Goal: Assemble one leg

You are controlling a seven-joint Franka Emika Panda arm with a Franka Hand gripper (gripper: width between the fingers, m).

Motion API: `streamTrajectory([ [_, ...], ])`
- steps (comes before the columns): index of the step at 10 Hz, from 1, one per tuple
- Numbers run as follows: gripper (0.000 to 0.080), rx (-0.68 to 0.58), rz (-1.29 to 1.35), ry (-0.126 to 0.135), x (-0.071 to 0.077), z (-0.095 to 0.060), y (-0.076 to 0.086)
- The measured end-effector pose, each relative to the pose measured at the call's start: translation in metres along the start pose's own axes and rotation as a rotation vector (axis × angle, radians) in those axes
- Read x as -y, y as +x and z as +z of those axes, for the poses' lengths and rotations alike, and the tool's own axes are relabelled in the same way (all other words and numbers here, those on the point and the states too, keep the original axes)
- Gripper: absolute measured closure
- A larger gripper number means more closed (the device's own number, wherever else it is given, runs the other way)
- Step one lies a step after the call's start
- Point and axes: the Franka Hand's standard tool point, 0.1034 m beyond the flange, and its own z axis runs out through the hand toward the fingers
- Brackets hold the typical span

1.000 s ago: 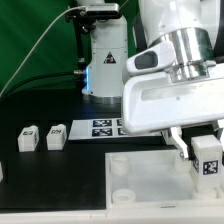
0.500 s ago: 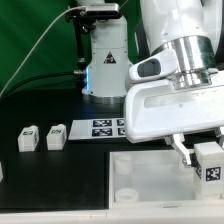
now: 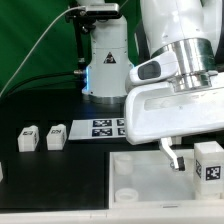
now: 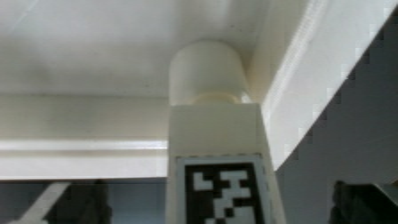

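A white leg [image 3: 208, 161] with a black-and-white tag stands on the near right corner of the large white panel [image 3: 145, 178], at the exterior view's right. In the wrist view the leg [image 4: 217, 150] runs down to the panel's corner [image 4: 107, 60], its rounded end against the raised rim. My gripper [image 3: 198, 158] straddles the leg with its jaws open. One finger [image 3: 174, 156] hangs clear of the leg on its left. In the wrist view the dark fingers [image 4: 54, 206] stand apart from the leg on both sides, and the gripper [image 4: 214, 215] is centred on it.
Two more tagged legs [image 3: 28, 137] [image 3: 56, 135] stand on the black table at the exterior view's left, and another shows at the left edge [image 3: 3, 172]. The marker board [image 3: 104, 127] lies behind the panel. The arm's base [image 3: 105, 60] stands at the back.
The finger that was pressed against the leg's left side has moved away from it, so the jaws have opened. The leg has sunk slightly and stands on the panel corner.
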Motion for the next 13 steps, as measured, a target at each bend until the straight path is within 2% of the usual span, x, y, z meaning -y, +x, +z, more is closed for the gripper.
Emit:
streamTrajectory([
  [4,0.0151,0.012,0.000,0.002,0.001,0.000,0.000],
  [7,0.0151,0.121,0.007,0.021,0.002,-0.023,0.023],
  [8,0.0151,0.112,0.009,0.018,-0.001,-0.023,0.030],
  [9,0.0151,0.139,0.013,0.018,-0.004,-0.019,0.027],
  [12,0.0151,0.487,0.043,0.063,-0.008,-0.010,0.019],
  [13,0.0151,0.541,0.055,0.070,-0.008,-0.008,0.021],
])
